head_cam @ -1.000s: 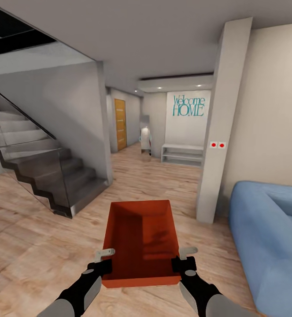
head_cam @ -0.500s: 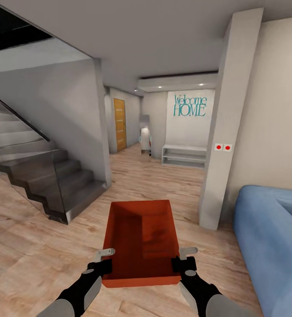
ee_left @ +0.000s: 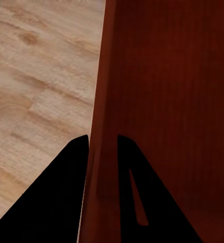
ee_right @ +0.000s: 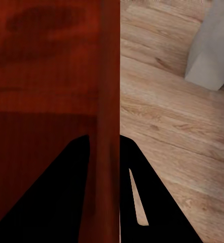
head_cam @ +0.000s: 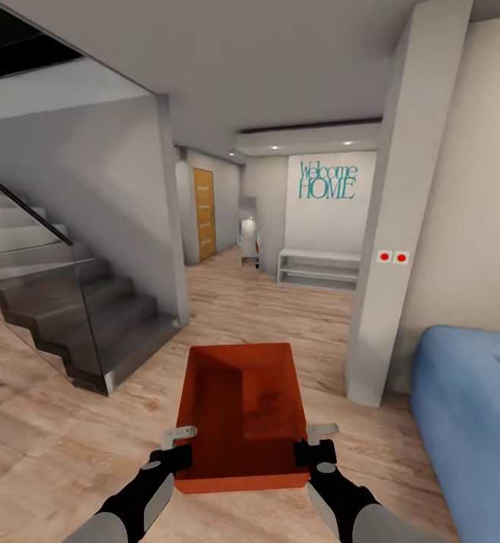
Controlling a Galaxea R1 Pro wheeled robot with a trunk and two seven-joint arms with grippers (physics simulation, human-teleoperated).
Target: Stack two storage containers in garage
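Since the earlier frames the whole head view has shifted: the pillar (head_cam: 400, 204) and sofa (head_cam: 468, 422) sit further right and the staircase (head_cam: 61, 302) further left and lower, consistent with camera travel, while the storage container (head_cam: 242, 411) and both grippers keep the same place in the picture.

One storage container is in view, orange-red, open-topped, nothing inside, carried level in front of the robot above the light wood-plank floor (head_cam: 38, 430). The left gripper (head_cam: 176, 445) is clamped on its left wall near the near corner; the left wrist view shows the wall (ee_left: 104, 126) running between the two dark fingers (ee_left: 66, 192), one on each side. The right gripper (head_cam: 316, 443) is clamped likewise on the right wall; the right wrist view shows that wall (ee_right: 108, 126) between its fingers (ee_right: 66, 192).

Surroundings, counted: one staircase with a glass side panel at left; one white-grey pillar at right front bearing two red round switches (head_cam: 393, 257); one blue sofa at the right edge, near the pillar. Between the staircase wall and the pillar the floor runs on to a hallway. At its far end: one low white shelf unit (head_cam: 319, 269), one "Welcome HOME" wall lettering (head_cam: 326, 180) above it, and one wooden door (head_cam: 204, 213) at left.
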